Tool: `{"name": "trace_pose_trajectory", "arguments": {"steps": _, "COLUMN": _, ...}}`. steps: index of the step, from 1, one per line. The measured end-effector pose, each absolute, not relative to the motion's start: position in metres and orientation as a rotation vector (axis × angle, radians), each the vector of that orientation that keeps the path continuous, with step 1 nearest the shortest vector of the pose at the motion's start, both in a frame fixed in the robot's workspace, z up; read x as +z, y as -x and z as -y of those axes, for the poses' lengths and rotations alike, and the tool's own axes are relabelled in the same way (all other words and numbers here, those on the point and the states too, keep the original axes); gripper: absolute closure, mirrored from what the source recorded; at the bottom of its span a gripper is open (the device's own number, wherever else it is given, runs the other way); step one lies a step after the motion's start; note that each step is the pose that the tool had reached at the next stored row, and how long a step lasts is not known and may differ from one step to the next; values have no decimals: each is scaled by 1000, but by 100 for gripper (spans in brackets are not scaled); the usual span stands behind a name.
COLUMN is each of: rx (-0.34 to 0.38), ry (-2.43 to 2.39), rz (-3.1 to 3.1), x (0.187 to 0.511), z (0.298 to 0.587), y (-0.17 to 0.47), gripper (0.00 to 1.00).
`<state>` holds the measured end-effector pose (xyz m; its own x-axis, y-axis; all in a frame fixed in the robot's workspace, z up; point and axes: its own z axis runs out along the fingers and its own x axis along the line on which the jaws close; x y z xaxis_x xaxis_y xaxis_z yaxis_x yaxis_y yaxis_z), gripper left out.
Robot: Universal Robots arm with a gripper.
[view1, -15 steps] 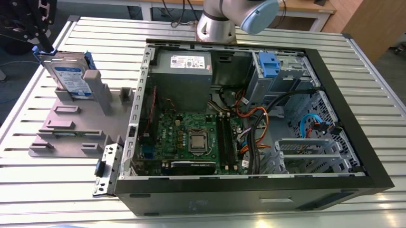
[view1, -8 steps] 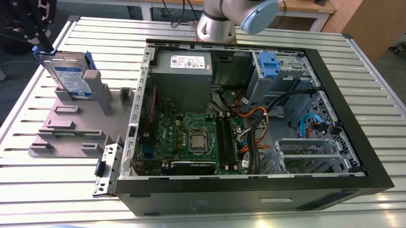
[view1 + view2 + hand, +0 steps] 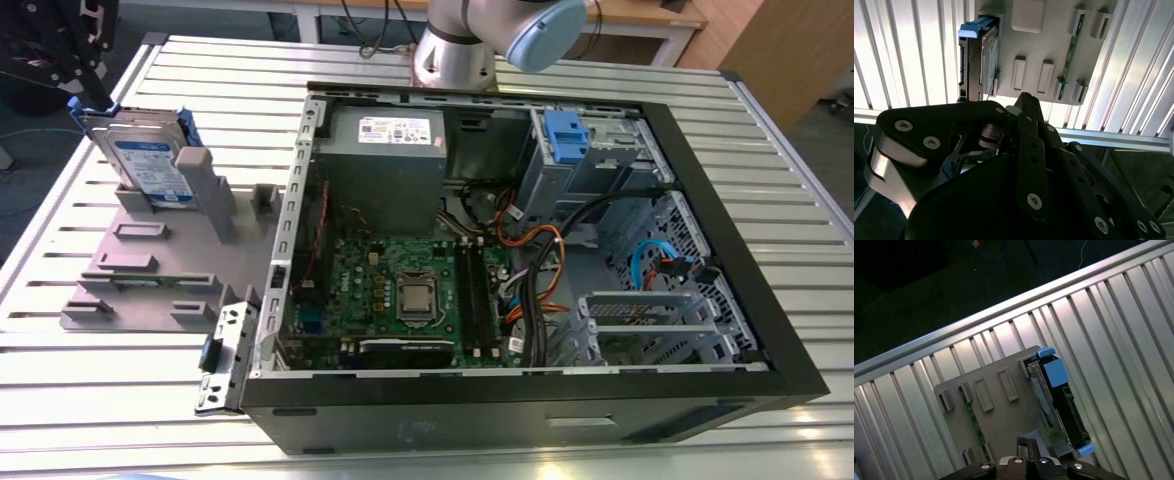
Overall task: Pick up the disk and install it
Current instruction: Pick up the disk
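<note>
Silver disk is far on the exterior view's left. It stands on edge in an end slot of the grey plastic holder, label face showing, blue rails on its sides. Holder lies flat on the ribbed aluminium worktop, just beside the open PC case.

Both wrist views look down on that holder. The disk is seen edge-on, and a thin green board stands in another slot. Gripper hangs above the holder's edge, near the disk but not touching it. Fingers look pressed together at one tip with nothing between them.

Moving right in the exterior view, the case lies on its side with the panel off and the motherboard exposed. Arm rises behind the case's far wall. Further right is the grey metal drive bay with a blue bracket on it, orange and black cables bundled below. Disk is not installed and is well apart from the bay.
</note>
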<state>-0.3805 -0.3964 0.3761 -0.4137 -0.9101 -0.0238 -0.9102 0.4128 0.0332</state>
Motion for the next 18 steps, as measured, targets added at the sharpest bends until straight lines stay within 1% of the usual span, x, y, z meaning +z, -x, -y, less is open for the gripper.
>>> {"name": "trace_pose_trajectory", "arguments": {"steps": 18, "rx": 64, "ry": 1741, "rz": -2613, "x": 376, "z": 396, "y": 381, "gripper": 89}}
